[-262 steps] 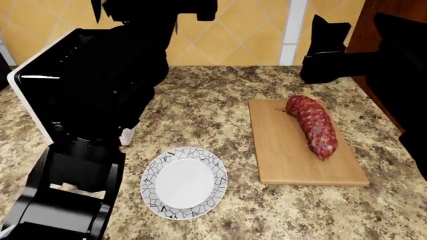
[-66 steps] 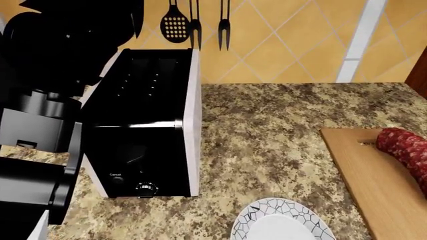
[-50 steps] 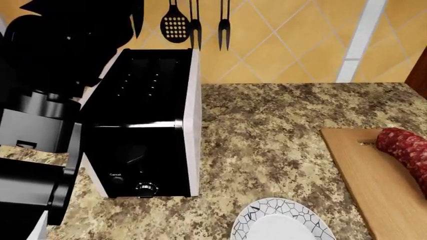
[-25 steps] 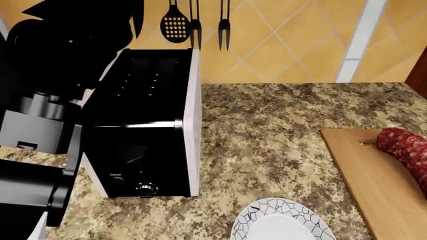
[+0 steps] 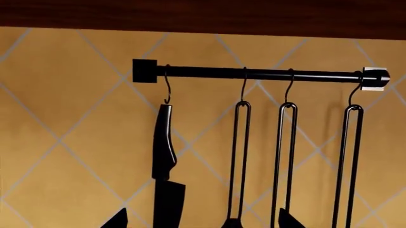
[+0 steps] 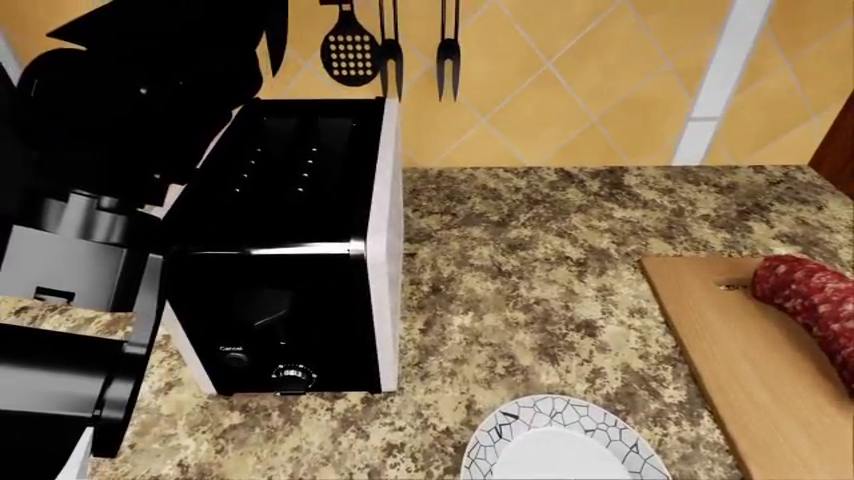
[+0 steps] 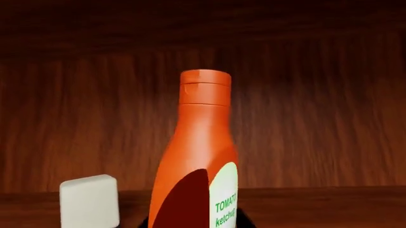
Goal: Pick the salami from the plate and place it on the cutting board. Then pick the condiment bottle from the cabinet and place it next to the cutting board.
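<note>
condiment bottle (image 7: 197, 156), label reads "TOMATO ketchup"

A black toaster (image 6: 287, 250) with white side panels stands on the speckled granite countertop (image 6: 534, 270), a small dial low on its front. Behind it the wall is yellow diagonal tile (image 6: 561, 70). A black rail (image 5: 254, 73) under a dark wooden cabinet carries hooks with a knife (image 5: 165, 166) and long-handled utensils (image 5: 238, 161). Inside the cabinet, a small pale block (image 7: 89, 200) sits on the wooden shelf (image 7: 330, 206).
</note>
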Motion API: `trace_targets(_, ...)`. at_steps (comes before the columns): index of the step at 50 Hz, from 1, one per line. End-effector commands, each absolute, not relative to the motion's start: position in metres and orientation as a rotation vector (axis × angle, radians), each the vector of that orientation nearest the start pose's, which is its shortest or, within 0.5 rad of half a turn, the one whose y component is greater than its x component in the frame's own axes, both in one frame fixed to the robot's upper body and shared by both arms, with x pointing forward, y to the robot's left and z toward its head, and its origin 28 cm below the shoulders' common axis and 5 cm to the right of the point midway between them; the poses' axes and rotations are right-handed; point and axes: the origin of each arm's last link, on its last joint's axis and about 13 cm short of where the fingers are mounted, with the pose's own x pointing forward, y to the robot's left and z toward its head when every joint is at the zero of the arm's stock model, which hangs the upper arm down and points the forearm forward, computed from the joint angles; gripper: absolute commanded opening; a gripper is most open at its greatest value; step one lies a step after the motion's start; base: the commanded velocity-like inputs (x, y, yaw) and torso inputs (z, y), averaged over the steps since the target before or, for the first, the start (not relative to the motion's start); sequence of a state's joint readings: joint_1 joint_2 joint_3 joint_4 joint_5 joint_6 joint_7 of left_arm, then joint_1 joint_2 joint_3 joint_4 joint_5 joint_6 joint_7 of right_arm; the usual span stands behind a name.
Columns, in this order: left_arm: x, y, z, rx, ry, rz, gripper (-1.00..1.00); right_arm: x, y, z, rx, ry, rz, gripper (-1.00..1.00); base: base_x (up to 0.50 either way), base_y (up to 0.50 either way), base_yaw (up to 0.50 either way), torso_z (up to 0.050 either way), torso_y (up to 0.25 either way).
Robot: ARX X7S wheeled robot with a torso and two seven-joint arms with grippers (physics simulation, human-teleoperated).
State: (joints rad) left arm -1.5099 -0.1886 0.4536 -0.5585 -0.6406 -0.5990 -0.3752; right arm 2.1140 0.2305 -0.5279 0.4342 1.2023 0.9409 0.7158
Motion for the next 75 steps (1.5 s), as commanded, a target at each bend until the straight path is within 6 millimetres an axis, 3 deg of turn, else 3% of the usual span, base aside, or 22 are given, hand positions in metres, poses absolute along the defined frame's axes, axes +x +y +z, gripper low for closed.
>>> trace_targets(1,0.395,0.193,0.353,-0.027,-0.213,0.024,1.00,0.315,-0.053,0.478,0.089,0.043,0.131,-1.00,0.00,0.00,0.00,-0.011,0.000)
trace_targets(14,0.396,0.192,0.351,-0.024,-0.212,0.018,1.00,0.312,-0.054,0.479,0.072,0.017,0.120,-1.00,0.00,0.00,0.00,-0.004,0.000)
trace_targets(22,0.393,0.193,0.355,-0.026,-0.216,0.017,1.00,0.265,-0.048,0.518,-0.035,-0.267,0.077,-1.00,0.00,0.00,0.00,-0.003,0.000)
trace_targets(35,0.390,0.192,0.357,-0.019,-0.220,0.016,1.00,0.225,-0.052,0.543,-0.027,-0.435,0.049,-1.00,0.00,0.00,0.00,-0.001,0.000)
trace_targets(47,0.389,0.191,0.359,-0.014,-0.226,0.012,1.00,0.174,-0.043,0.571,-0.086,-0.635,0.082,-1.00,0.00,0.00,0.00,0.000,0.000)
trace_targets(59,0.388,0.191,0.358,-0.012,-0.222,0.013,1.00,0.161,-0.040,0.561,-0.127,-0.629,0.164,-1.00,0.00,0.00,0.00,0.000,0.000)
trace_targets(75,0.385,0.191,0.358,-0.011,-0.224,0.012,1.00,0.163,-0.041,0.549,-0.141,-0.579,0.224,-1.00,-0.50,-0.32,0.00,0.000,0.000)
